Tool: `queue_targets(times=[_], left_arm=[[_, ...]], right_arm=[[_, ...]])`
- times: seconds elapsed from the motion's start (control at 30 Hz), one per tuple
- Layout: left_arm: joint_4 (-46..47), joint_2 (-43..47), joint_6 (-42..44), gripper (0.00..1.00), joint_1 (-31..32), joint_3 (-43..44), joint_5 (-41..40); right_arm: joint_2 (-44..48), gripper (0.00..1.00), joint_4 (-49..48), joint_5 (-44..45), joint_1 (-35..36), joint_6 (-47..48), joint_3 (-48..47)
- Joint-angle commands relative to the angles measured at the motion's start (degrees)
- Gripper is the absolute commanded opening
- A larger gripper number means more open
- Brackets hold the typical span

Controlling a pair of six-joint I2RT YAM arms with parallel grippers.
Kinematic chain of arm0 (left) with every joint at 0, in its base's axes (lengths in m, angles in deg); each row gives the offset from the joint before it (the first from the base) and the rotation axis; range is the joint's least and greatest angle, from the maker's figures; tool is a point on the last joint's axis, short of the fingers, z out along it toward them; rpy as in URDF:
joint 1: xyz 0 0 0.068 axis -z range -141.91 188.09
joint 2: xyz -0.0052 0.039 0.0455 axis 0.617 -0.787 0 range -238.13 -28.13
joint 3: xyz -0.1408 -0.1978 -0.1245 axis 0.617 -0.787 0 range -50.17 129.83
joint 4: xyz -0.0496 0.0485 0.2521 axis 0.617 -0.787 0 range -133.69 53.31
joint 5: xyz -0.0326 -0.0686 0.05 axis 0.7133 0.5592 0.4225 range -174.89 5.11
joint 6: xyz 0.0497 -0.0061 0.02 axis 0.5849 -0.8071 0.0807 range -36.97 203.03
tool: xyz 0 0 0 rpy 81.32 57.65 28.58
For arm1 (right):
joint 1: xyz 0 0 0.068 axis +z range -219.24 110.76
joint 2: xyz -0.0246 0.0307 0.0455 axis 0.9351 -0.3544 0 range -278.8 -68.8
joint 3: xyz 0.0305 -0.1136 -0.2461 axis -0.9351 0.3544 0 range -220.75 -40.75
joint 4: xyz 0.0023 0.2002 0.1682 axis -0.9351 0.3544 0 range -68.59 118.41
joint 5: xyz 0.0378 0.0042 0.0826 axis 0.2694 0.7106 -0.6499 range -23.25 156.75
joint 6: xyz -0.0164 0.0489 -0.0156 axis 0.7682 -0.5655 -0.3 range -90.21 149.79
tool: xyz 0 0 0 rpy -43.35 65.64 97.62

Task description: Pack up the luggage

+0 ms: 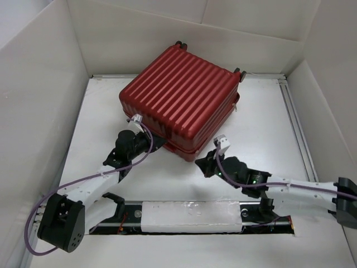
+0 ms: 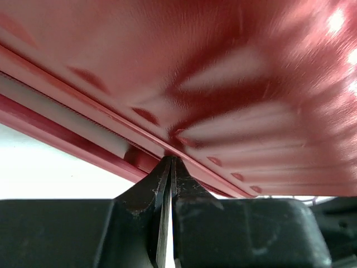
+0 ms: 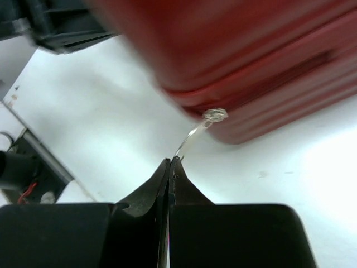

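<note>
The luggage [image 1: 181,95], a dark red ribbed hard-shell suitcase, lies closed on the white table at the back centre. Its small dark wheels [image 1: 239,72] point toward the far wall. My left gripper [image 1: 158,143] is shut, and its tips [image 2: 171,159] press against the zipper seam of the luggage [image 2: 223,84], with nothing seen between them. My right gripper [image 1: 202,163] sits at the near corner of the luggage [image 3: 262,61]. Its tips [image 3: 175,160] are shut on the end of a thin silver zipper pull [image 3: 196,133] that runs up to the seam.
White walls [image 1: 39,100] box in the table on three sides. A metal rail [image 1: 291,120] runs along the table's right side. The arms' base bar with a white cover [image 1: 189,218] lies at the near edge, with purple cables [image 1: 67,187] along both arms.
</note>
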Motion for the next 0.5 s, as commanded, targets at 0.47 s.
queue_targets(times=[0.47], left_arm=[[13.6,0.0,-4.9,0.00,11.2,-7.1,-9.0]], right_arm=[[-33.9,0.00,7.8,29.7,29.9,-13.8,-33.3]])
